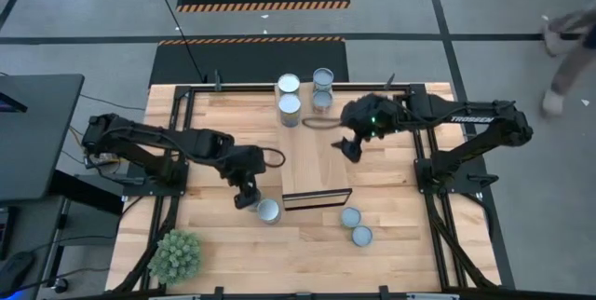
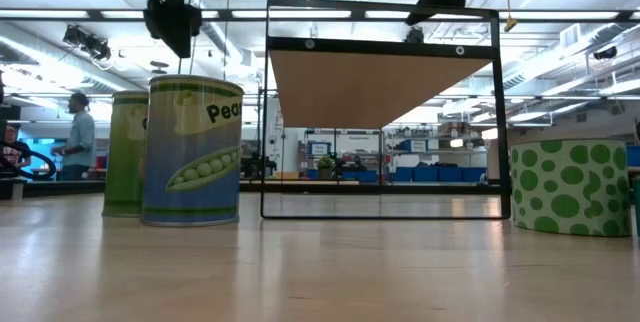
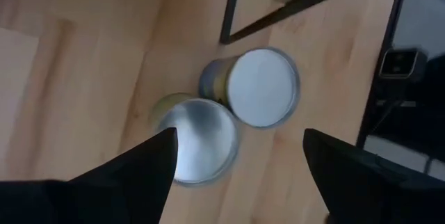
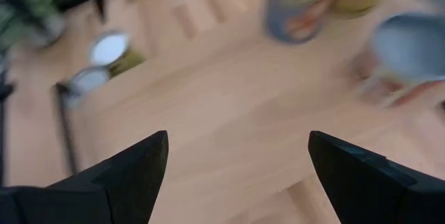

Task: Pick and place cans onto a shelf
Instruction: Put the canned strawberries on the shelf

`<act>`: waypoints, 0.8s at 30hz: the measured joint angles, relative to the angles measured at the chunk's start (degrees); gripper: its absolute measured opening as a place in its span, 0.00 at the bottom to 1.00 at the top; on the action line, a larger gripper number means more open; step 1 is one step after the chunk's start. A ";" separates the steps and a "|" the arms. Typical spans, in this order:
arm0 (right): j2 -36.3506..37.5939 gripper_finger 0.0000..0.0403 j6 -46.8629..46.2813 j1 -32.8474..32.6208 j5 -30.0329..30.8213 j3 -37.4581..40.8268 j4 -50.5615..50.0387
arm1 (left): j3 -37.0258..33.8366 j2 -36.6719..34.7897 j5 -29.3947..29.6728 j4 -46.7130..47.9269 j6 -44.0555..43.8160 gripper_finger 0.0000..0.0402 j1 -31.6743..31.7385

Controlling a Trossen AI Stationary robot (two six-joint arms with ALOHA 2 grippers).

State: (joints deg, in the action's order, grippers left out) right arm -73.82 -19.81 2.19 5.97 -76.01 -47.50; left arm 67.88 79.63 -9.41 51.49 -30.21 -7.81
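The shelf (image 1: pixel 317 156) is a light-wood top on a dark frame in the table's middle; it also shows in the low view (image 2: pixel 380 87). Several cans stand on the table. Two are at the shelf's near left corner (image 3: pixel 263 87) (image 3: pixel 198 140); one of them shows in the high view (image 1: pixel 268 210). Two are near right (image 1: pixel 350 217) (image 1: pixel 361 236). Several are at the far edge (image 1: pixel 291 104). My left gripper (image 3: pixel 240 147) is open above the near-left pair, also seen in the high view (image 1: pixel 244 197). My right gripper (image 1: pixel 349 148) is open and empty over the shelf's right side (image 4: pixel 236 147).
A green potted plant (image 1: pixel 175 255) stands at the table's near left corner. The far cans crowd the shelf's far end. Bare tabletop lies left of the shelf (image 1: pixel 200 114) and along the near edge. A person stands in the room beyond the table (image 2: pixel 76 137).
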 joint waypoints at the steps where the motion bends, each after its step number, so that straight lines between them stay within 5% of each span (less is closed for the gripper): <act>1: 0.00 0.88 -0.90 -1.55 -0.19 0.00 -0.78 | 0.00 -0.02 0.19 -0.38 -1.76 0.78 -0.40; 13: 0.44 0.88 -6.81 -21.75 9.95 0.00 -3.21 | 0.00 0.00 4.40 -1.92 -18.90 0.78 -5.27; 24: 0.39 0.88 -9.19 -29.24 17.79 0.00 -4.56 | 0.00 0.01 9.44 2.49 -13.93 0.78 -10.37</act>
State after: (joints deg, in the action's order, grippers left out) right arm -73.43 -28.99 -27.05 23.77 -76.01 -52.06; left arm 67.88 79.64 0.03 53.98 -44.14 -18.18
